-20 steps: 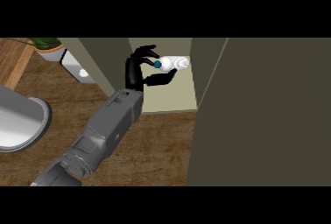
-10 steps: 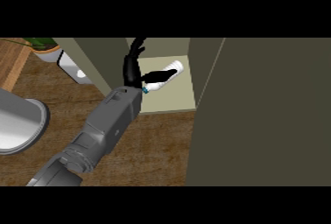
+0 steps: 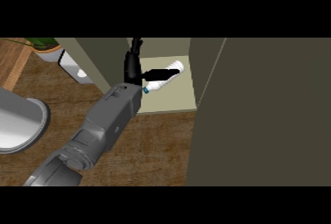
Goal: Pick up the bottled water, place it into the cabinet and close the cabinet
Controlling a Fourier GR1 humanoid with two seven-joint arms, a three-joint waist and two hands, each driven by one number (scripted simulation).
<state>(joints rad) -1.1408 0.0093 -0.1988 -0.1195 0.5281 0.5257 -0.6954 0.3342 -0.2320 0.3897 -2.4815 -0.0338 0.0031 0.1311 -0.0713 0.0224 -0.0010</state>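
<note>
Left hand point(image 3: 139, 70) reaches inside the cabinet point(image 3: 174, 103), fingers straight and holding nothing; the bottled water point(image 3: 165, 78) apparently lies tipped on the shelf beside its thumb

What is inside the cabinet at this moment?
The bottled water lies on its side on the cabinet shelf, partly covered by the left hand. The door hides anything further right.

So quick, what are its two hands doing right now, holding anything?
Left hand: reaching into the cabinet, thumb across the bottled water; whether its fingers are open or shut cannot be told.
Right hand: not in view.
</note>
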